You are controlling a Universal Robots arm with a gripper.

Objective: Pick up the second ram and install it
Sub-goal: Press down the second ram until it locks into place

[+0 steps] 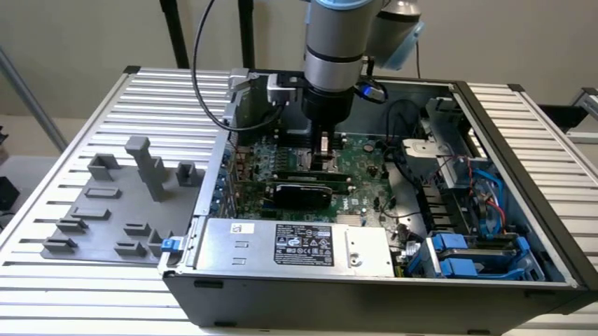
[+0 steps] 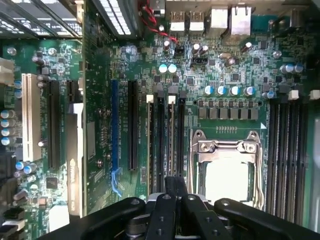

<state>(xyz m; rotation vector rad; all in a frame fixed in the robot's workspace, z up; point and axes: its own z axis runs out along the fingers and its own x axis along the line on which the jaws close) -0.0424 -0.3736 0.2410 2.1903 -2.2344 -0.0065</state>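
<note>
**End effector low inside the open case**

The end effector (image 2: 176, 192) hangs just above the motherboard (image 2: 100, 115), over the RAM slots (image 2: 165, 135) beside the CPU socket (image 2: 227, 170). Its fingers look pressed together on a thin dark edge; whether that is the ram, I cannot tell. The black card (image 1: 301, 190) and case walls (image 1: 505, 133) crowd the arm.

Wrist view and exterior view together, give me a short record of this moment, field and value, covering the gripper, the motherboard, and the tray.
gripper: low inside the open computer case, over the motherboard
nearest parts: memory slots beside the CPU socket
gripper fingers: together
gray parts tray: on the table, to the exterior view's left of the case
</note>
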